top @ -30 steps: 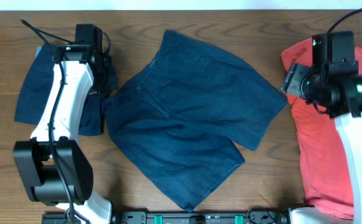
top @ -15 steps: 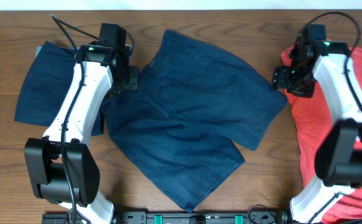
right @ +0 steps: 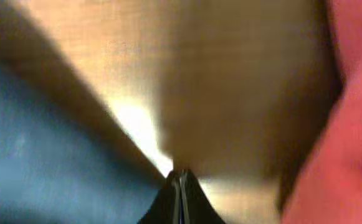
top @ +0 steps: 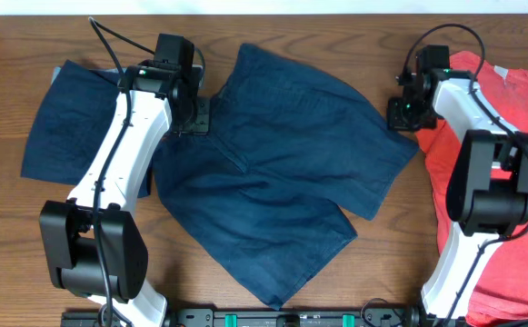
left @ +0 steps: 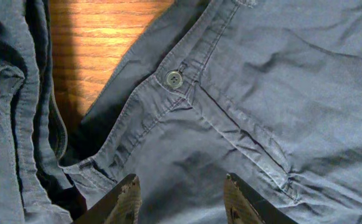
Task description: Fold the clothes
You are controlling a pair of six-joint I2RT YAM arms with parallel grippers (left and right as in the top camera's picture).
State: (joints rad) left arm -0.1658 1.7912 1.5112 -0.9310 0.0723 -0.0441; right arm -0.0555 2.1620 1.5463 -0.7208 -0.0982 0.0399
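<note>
Dark navy shorts [top: 282,173] lie spread flat in the middle of the table, waistband to the upper left. My left gripper [top: 195,113] hovers over the waistband's left end. In the left wrist view the left gripper [left: 181,186] stands open above the fly seam, below the waistband button [left: 174,78], with only flat cloth under it. A second navy garment [top: 64,127] lies crumpled at the left, partly under the left arm. My right gripper [top: 400,113] is at the shorts' right leg edge. In the blurred right wrist view the right gripper [right: 179,174] is shut over bare wood with nothing between its fingers.
A red shirt [top: 473,209] lies at the right, under the right arm, and shows as red cloth [right: 355,124] in the right wrist view. Bare wooden table [top: 382,263] shows round the clothes. The arm bases stand at the front edge.
The left gripper moved right from the side garment onto the shorts' waistband and its jaws spread. The right gripper swung left to the shorts' right edge and closed.
</note>
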